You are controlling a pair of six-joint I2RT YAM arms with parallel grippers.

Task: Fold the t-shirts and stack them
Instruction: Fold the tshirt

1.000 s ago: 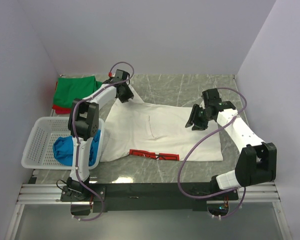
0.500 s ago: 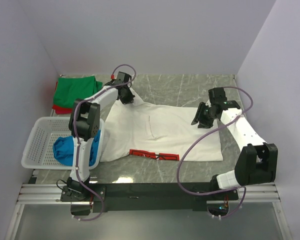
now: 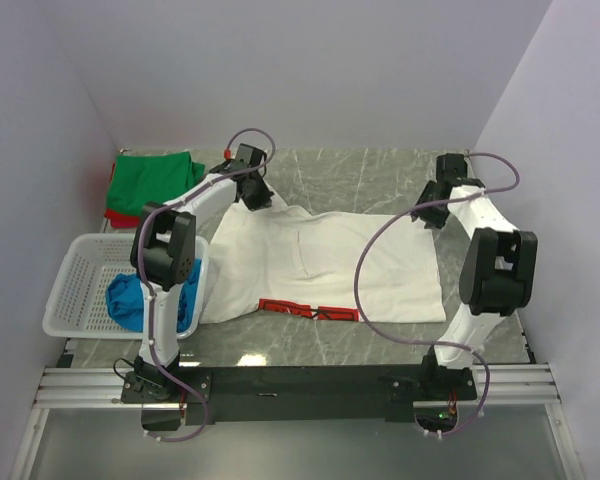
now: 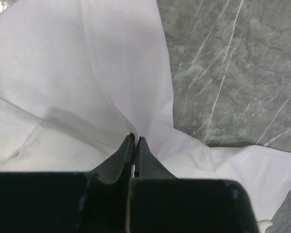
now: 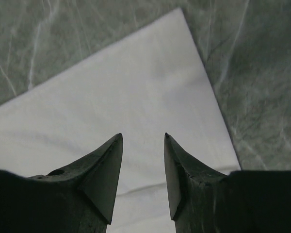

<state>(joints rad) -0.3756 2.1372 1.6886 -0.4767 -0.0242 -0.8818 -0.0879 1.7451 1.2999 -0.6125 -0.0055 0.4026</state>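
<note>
The large white t-shirt point(image 3: 320, 260) lies spread on the marble table, its red print point(image 3: 308, 309) at the near edge. My left gripper point(image 3: 255, 196) is shut on the shirt's far left corner; in the left wrist view the closed tips point(image 4: 135, 141) pinch white cloth point(image 4: 87, 73). My right gripper point(image 3: 427, 213) is open and empty just above the shirt's far right corner; the right wrist view shows its gripper point(image 5: 143, 138) over that white corner point(image 5: 150, 87). A green shirt point(image 3: 155, 180) lies on a red one point(image 3: 118, 217) at the far left. A blue shirt point(image 3: 130, 300) sits in the basket.
A white lattice basket point(image 3: 75, 280) stands at the near left beside the left arm. Grey walls close in the table on the left, back and right. Bare marble point(image 3: 370, 175) shows behind the white shirt, and a black rail point(image 3: 300, 385) runs along the near edge.
My right arm has swung back and right, carrying the open gripper from over the shirt's right middle to its far right corner. My left gripper has shifted slightly right, and closed on the cloth.
</note>
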